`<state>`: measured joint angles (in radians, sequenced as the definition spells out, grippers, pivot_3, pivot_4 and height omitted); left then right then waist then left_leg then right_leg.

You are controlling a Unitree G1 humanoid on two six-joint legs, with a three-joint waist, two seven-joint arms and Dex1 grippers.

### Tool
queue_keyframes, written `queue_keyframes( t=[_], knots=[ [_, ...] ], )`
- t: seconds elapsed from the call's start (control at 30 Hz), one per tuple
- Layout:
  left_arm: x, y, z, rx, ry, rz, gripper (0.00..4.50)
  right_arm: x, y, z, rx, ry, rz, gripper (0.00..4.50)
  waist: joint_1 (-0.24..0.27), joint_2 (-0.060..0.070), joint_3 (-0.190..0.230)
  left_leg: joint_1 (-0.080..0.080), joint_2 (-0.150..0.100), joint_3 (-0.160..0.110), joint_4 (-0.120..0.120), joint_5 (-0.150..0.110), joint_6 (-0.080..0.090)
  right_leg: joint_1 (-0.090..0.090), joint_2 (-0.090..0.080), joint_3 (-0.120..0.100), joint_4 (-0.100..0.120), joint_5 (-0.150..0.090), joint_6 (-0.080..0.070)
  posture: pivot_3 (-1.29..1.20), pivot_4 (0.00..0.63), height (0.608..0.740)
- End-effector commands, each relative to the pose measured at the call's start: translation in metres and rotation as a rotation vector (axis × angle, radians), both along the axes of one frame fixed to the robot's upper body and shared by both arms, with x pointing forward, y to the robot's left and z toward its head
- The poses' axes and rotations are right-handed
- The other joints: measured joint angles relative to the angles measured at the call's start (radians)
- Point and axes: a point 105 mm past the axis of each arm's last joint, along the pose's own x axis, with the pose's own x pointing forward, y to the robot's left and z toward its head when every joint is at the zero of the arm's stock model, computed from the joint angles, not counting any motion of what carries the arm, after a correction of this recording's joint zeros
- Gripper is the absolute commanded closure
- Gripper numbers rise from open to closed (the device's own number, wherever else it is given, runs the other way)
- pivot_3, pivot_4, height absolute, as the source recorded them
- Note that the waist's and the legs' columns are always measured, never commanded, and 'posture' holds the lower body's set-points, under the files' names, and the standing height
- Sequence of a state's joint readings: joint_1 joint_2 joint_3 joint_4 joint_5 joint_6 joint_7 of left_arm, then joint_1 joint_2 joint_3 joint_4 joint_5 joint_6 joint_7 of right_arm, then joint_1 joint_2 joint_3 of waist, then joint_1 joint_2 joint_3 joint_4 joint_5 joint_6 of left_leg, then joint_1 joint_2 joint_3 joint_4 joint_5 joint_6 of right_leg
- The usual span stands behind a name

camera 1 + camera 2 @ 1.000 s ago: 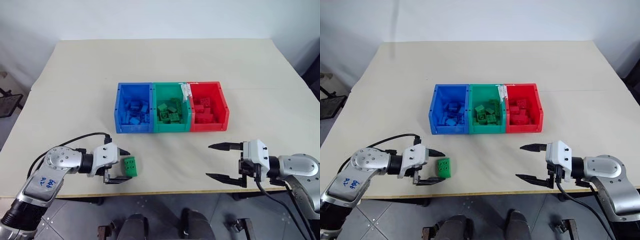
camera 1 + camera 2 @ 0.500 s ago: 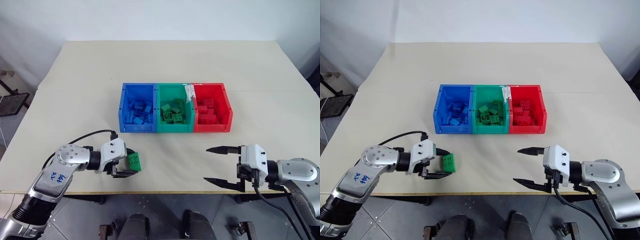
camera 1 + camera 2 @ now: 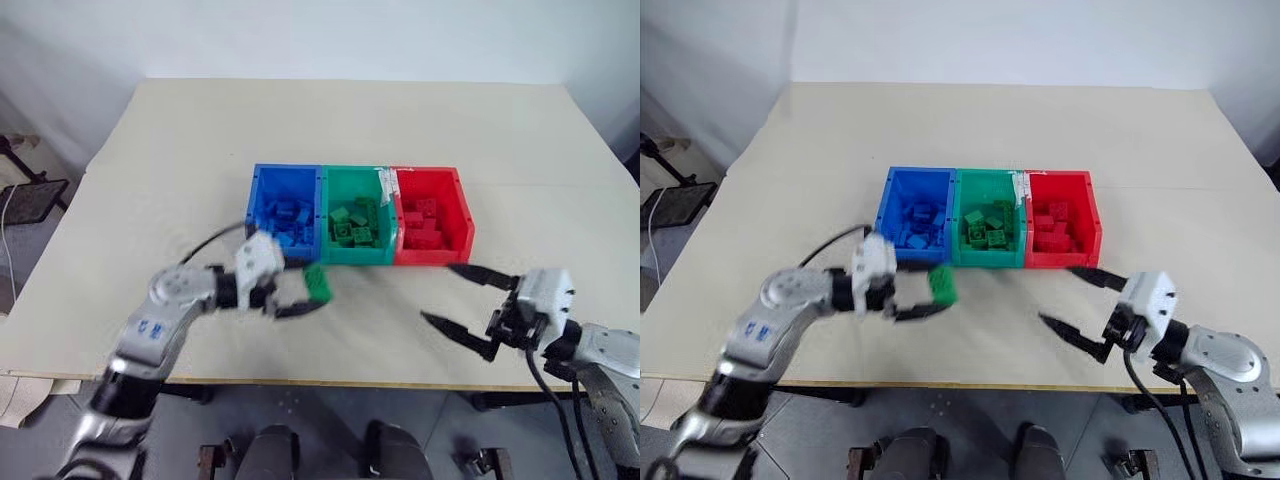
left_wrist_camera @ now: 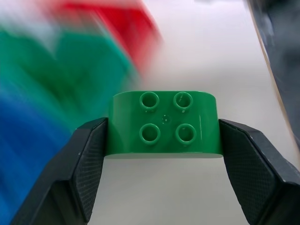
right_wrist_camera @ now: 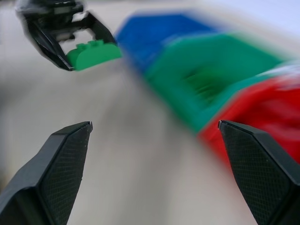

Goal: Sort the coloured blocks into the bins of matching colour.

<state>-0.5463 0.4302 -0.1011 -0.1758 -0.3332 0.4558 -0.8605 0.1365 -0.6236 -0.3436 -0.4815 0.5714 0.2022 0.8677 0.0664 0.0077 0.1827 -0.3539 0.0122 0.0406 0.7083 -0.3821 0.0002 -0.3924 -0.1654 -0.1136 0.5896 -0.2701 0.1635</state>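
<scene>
My left gripper (image 3: 305, 290) is shut on a green block (image 3: 317, 282), lifted off the table just in front of the blue bin (image 3: 285, 220) and green bin (image 3: 358, 215). The left wrist view shows that studded green block (image 4: 164, 123) clamped between both fingers. The red bin (image 3: 432, 213) joins the green one on the right. All three bins hold several blocks of their own colour. My right gripper (image 3: 460, 300) stands open and empty in front of the red bin. The right wrist view catches the left gripper (image 5: 70, 40) with the green block (image 5: 93, 53).
The beige table (image 3: 350, 130) stretches wide behind the bins. Its front edge (image 3: 330, 380) runs close below both grippers. A black cable (image 3: 205, 245) loops from the left arm.
The left gripper has lifted the green block off the table and carried it right and forward toward the bins. The right gripper rose a little and turned, still open. The camera view shifted.
</scene>
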Motion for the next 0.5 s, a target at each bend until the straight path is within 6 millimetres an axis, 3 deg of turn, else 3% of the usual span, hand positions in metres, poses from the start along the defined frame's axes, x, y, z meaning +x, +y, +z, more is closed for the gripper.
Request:
queue_keyframes(
  t=[0.03, 0.17, 0.27, 0.3, 0.4, 0.5],
  knots=[
    [0.027, -0.017, 0.008, -0.003, -0.041, 0.066, 1.15, -0.005, -0.017, 0.014, 0.036, -0.062, -0.153, 0.0, -0.006, 0.0, 0.0, 0.0, 0.0, 0.0, 0.0, 0.0, 0.0, 0.0, 0.0, 0.0, 0.0, 0.0, 0.0, 0.0, 0.15, 0.74],
    [0.056, -0.043, 0.008, 0.027, -0.084, 0.069, 1.15, -0.008, -0.034, 0.018, 0.083, -0.054, -0.289, 0.0, -0.013, 0.0, 0.0, 0.0, -0.001, 0.001, -0.001, 0.0, 0.0, 0.0, 0.0, 0.0, -0.001, 0.0, 0.0, 0.0, 0.15, 0.74],
    [0.075, -0.051, 0.014, 0.047, -0.144, 0.109, 1.15, -0.011, -0.037, 0.018, 0.062, -0.057, -0.317, 0.0, -0.018, 0.0, 0.0, 0.0, -0.001, 0.002, -0.004, 0.0, 0.0, -0.001, 0.0, 0.0, -0.002, 0.0, 0.0, 0.0, 0.15, 0.74],
    [0.08, -0.051, 0.019, 0.033, -0.155, 0.135, 0.8, -0.012, -0.038, 0.018, 0.063, -0.059, -0.322, 0.0, -0.02, 0.0, 0.0, 0.0, 0.0, 0.002, -0.005, 0.0, 0.0, -0.001, 0.0, 0.0, -0.002, 0.0, 0.0, 0.0, 0.15, 0.74],
    [0.081, -0.049, 0.023, 0.017, -0.178, 0.131, 0.06, -0.013, -0.038, 0.017, 0.063, -0.059, -0.328, 0.0, -0.021, 0.0, 0.0, 0.0, 0.0, 0.003, -0.006, 0.0, 0.001, -0.002, 0.0, 0.0, -0.003, 0.0, 0.0, 0.0, 0.15, 0.74],
    [0.075, -0.041, 0.022, 0.017, -0.195, 0.109, 0.06, -0.015, -0.041, 0.017, 0.063, -0.06, -0.337, 0.0, -0.02, 0.0, 0.0, 0.001, 0.0, 0.003, -0.007, 0.0, 0.001, -0.002, 0.0, 0.0, -0.003, 0.0, 0.0, 0.0, 0.15, 0.74]
  ],
)
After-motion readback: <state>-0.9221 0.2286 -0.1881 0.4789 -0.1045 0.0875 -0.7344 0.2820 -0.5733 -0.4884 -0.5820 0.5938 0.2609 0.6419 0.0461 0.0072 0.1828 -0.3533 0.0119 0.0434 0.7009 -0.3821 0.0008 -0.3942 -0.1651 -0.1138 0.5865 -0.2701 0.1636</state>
